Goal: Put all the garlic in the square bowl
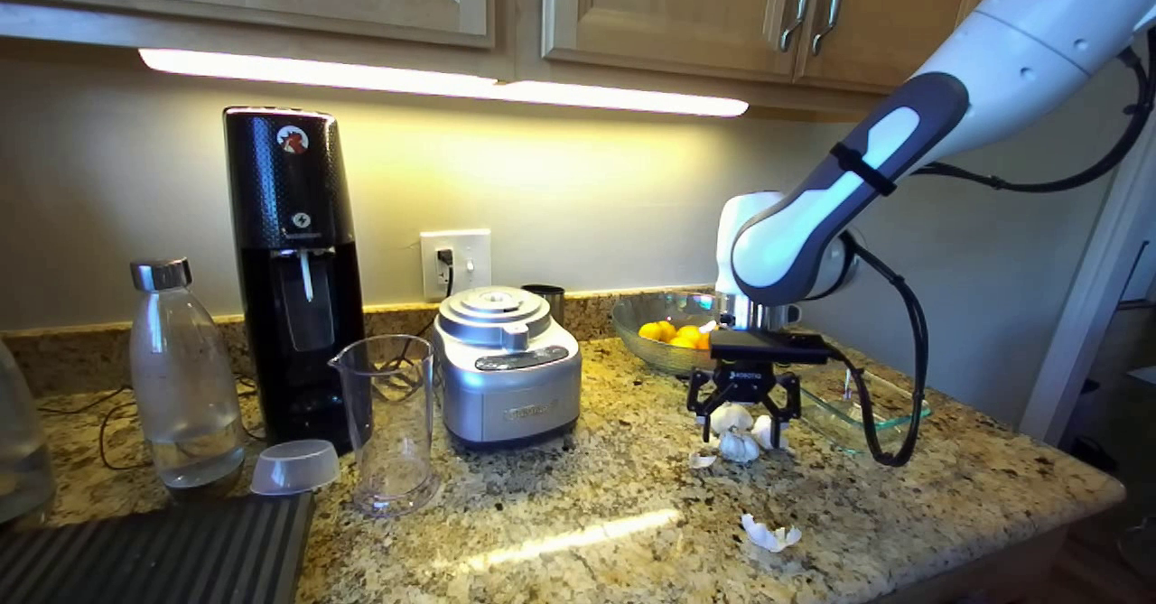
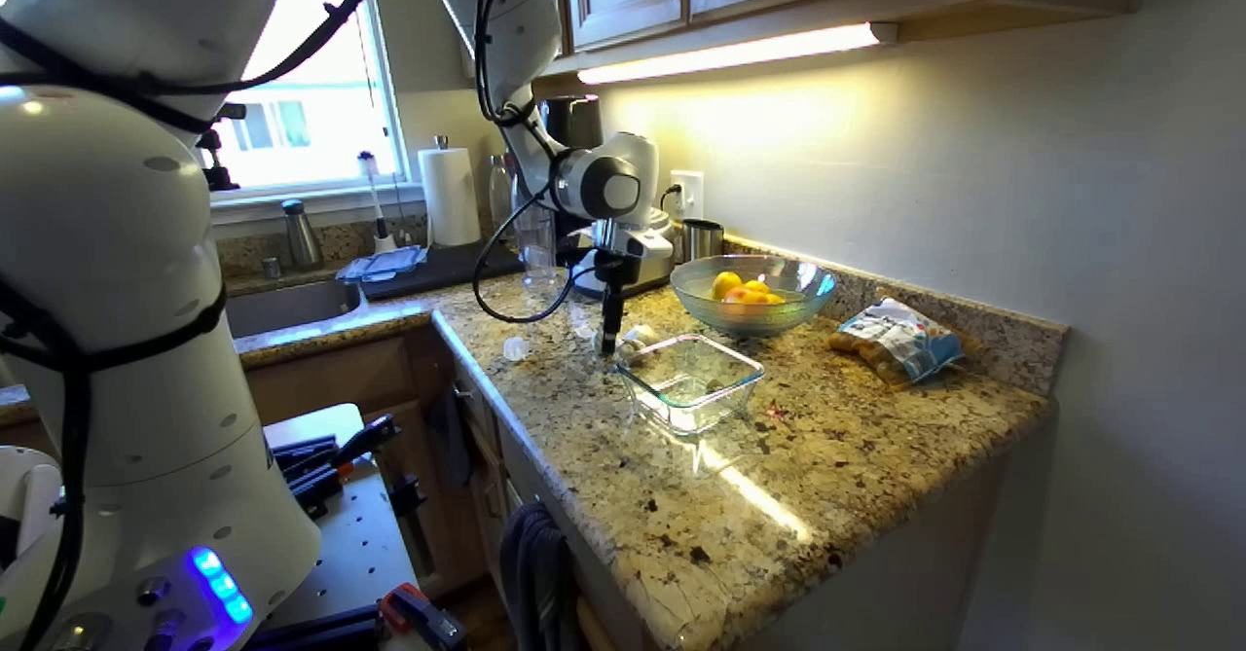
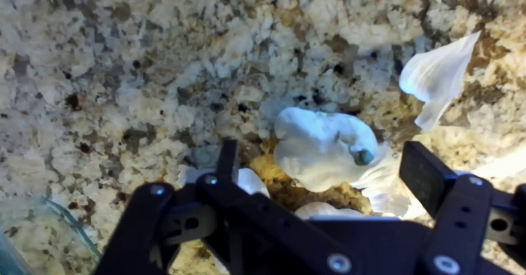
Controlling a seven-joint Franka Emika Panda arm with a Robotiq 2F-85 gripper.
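Several white garlic bulbs (image 1: 739,447) sit close together on the granite counter. In the wrist view a garlic bulb (image 3: 320,147) lies between my fingers, another shows partly at the gripper's base, and a third is partly behind the left finger. My gripper (image 3: 320,160) is open, pointing down, with its fingers apart around the garlic and nothing clamped. It also shows in both exterior views (image 1: 741,434) (image 2: 610,340). The square glass bowl (image 2: 693,415) stands on the counter beside the garlic. Its edge shows at the lower left of the wrist view (image 3: 74,222).
A loose garlic peel (image 1: 769,534) lies nearer the counter's front edge. Another peel (image 3: 439,77) is by the bulbs. A round glass bowl of fruit (image 2: 798,306) stands behind. A food processor (image 1: 510,387) and clear beaker (image 1: 388,423) stand aside. A snack bag (image 2: 900,340) lies by the wall.
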